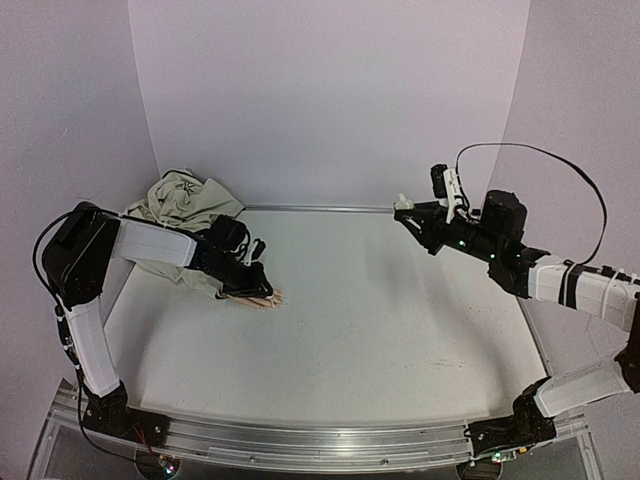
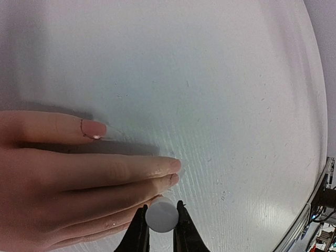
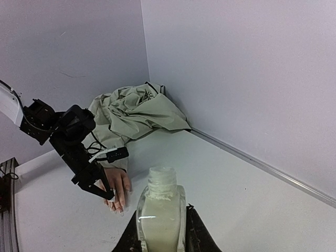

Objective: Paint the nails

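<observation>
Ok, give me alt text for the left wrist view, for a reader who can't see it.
A flesh-coloured mannequin hand lies flat on a white table, fingers pointing right, with the nail of the top finger painted pinkish red. At the bottom edge, the left arm's jaws are shut on a small white round cap right at the tip of the lowest finger.

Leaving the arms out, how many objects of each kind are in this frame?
Mannequin hand: 1
Beige fabric heap: 1
Open pale bottle: 1
White cylinder: 1
Total: 4
</observation>
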